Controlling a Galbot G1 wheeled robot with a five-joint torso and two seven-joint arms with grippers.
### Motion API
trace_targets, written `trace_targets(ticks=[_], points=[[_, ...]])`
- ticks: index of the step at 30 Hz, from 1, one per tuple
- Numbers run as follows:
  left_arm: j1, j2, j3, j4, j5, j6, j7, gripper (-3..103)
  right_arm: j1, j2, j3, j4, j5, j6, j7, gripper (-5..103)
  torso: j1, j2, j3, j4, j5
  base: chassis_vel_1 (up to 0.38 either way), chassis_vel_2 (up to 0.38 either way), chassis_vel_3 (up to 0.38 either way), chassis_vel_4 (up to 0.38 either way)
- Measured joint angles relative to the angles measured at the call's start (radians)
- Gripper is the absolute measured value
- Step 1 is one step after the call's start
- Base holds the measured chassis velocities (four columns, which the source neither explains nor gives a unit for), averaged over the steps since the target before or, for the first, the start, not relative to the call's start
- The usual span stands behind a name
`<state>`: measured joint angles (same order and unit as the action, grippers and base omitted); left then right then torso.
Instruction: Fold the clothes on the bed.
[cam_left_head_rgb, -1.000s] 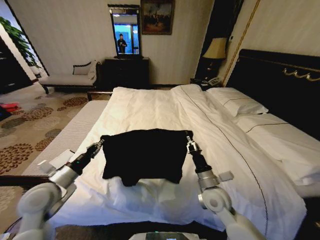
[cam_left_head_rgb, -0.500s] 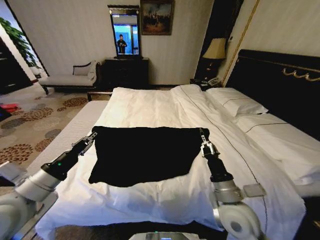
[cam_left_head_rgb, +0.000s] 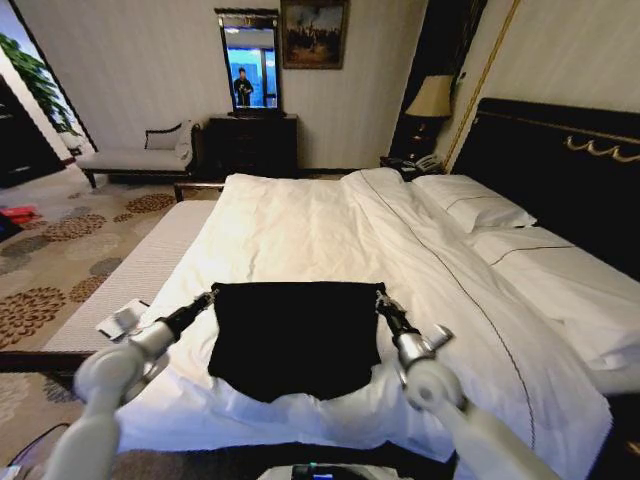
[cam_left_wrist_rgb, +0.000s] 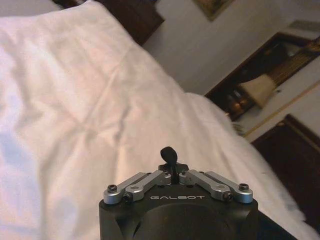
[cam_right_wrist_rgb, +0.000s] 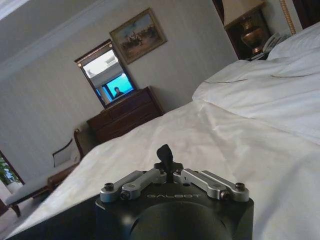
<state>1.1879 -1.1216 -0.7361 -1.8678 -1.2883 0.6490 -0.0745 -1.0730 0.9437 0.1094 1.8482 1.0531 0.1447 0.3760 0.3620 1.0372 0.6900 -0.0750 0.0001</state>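
The clothes are one black T-shirt (cam_left_head_rgb: 295, 335), spread flat near my side of the bed (cam_left_head_rgb: 300, 220) with its lower edge toward me. My left gripper (cam_left_head_rgb: 208, 296) holds its far left corner and my right gripper (cam_left_head_rgb: 380, 298) its far right corner. The left wrist view shows the left gripper (cam_left_wrist_rgb: 169, 155) pinched shut over the white duvet (cam_left_wrist_rgb: 75, 100). My right gripper (cam_right_wrist_rgb: 164, 152) is likewise shut in the right wrist view, with black cloth (cam_right_wrist_rgb: 45, 225) beside it. Any lettering on the shirt is hidden.
White pillows (cam_left_head_rgb: 475, 205) lie against the dark headboard (cam_left_head_rgb: 560, 170) on the right. Beyond the bed stand a dark dresser (cam_left_head_rgb: 250, 140), a pale chaise bench (cam_left_head_rgb: 140, 150) and a lamp (cam_left_head_rgb: 432, 97). Patterned carpet (cam_left_head_rgb: 60, 260) runs along the left.
Half a second ago the shirt was stretched wide between the grippers. Both grippers have since come inward and nearer to me, so the shirt is narrower and closer to the bed's near edge.
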Motion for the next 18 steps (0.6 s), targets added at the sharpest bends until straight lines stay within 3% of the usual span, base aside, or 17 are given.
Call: trace_targets(ticks=[5,10,18], points=[[-0.121,0.012,0.123,0.208,0.060,-0.049,0.027,2,0.138,0.057,-0.074,-0.217,-0.007,0.018,-0.059,1,0.000,0.000,0.000,-0.0006,-0.0001,0.000,0.000,0.000,0.000],[-0.183,0.014,0.199,0.306,0.136,-0.125,0.060,2,0.215,0.110,-0.117,-0.355,-0.026,0.033,-0.095,1,0.000,0.000,0.000,-0.0008,-0.0001,0.000,0.000,0.000,0.000],[-0.260,0.016,0.252,0.402,0.185,-0.250,0.100,2,0.327,0.168,-0.158,-0.466,-0.037,0.048,-0.109,1,0.000,0.000,0.000,-0.0003,-0.0002,0.000,0.000,0.000,0.000]])
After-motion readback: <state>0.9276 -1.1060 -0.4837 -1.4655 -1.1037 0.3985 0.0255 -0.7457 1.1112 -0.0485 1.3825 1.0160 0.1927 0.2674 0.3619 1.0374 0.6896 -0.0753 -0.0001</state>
